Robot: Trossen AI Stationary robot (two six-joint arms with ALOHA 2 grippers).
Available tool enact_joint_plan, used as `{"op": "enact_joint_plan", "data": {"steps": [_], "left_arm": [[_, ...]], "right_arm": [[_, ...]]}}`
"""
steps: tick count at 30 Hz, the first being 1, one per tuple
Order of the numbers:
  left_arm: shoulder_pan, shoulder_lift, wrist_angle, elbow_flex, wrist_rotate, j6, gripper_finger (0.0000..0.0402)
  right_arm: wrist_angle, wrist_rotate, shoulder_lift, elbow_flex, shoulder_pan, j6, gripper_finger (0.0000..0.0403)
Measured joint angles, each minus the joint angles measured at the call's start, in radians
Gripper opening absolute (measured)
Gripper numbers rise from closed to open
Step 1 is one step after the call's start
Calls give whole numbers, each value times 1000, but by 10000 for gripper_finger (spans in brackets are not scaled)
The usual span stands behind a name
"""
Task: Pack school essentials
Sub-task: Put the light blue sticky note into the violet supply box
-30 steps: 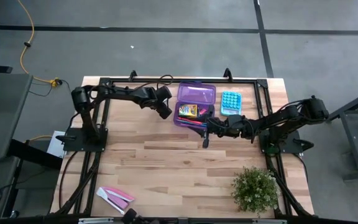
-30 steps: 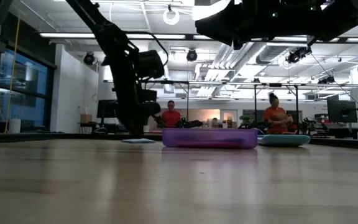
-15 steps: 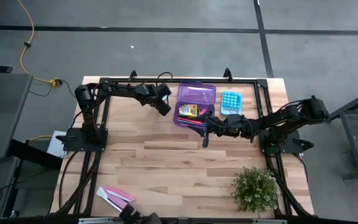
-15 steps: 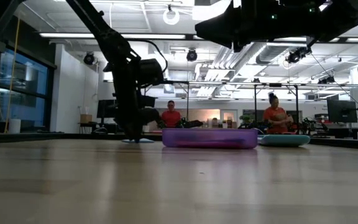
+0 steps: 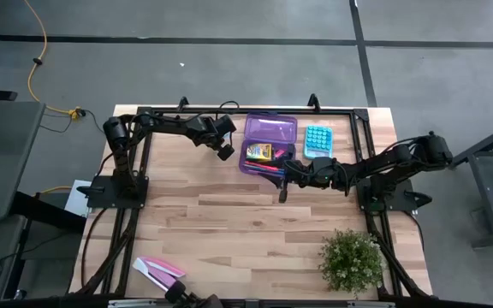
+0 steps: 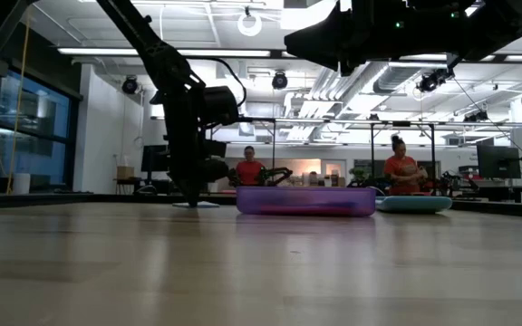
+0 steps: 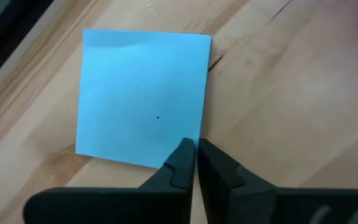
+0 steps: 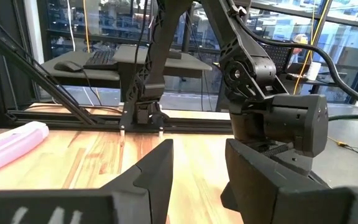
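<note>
The sticky-note pad [image 7: 145, 96], plain blue with no writing, lies flat on the bare wood table [image 5: 229, 231] just left of the purple case [image 5: 270, 144], upper centre of the high view. The left gripper [image 7: 191, 154] sits at its near edge, fingers pressed together, holding nothing. The pick-up seems in hand; next, it must open and pinch that edge. The right gripper [image 5: 286, 174] hovers beside the case, parted and empty. The crayon box's [image 5: 259, 151] print is illegible.

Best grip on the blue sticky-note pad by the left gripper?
The sticky-note pad lies flat on the table, so pinch one edge. Its nearest edge sits at the left gripper, whose fingers are nearly shut; open them, then come in low from that side.
</note>
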Motion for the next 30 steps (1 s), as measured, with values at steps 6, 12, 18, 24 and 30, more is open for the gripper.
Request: {"op": "enact_joint_plan", "data": {"steps": [6, 12, 18, 24, 30], "left_arm": [[-8, 0, 1, 0, -8, 25, 3], [-12, 0, 0, 0, -18, 27, 1], [-15, -6, -8, -1, -14, 45, 0], [-26, -41, -28, -1, -12, 51, 0], [-47, -107, -44, -2, -35, 67, 0]], "right_arm": [[0, 0, 0, 0, 0, 0, 140], [0, 0, 0, 0, 0, -1, 140], [-1, 0, 0, 0, 0, -3, 140], [-6, 0, 0, 0, 0, -3, 140], [-16, 3, 0, 0, 0, -3, 140]]}}
